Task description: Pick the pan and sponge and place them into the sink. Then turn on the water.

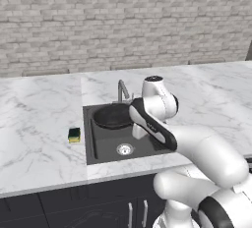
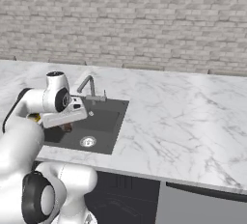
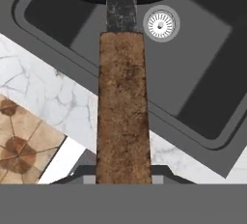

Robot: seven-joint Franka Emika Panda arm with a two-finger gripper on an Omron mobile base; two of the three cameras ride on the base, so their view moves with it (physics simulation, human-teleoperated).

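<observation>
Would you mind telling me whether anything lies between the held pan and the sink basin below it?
Nothing visible does. The pincer is shut on the pan by its wooden handle, and the pan hangs over the sink, whose floor shows just the drain. The sponge sits aside on the counter.

counter [image 1: 39, 124]: white marble, running along under the brick wall and framing the sink [image 1: 98, 148]
sink: sitting recessed in the counter
sponge [image 1: 74, 134]: lying on the counter just left of the sink
faucet [image 1: 121, 91]: standing at the sink's back edge
</observation>
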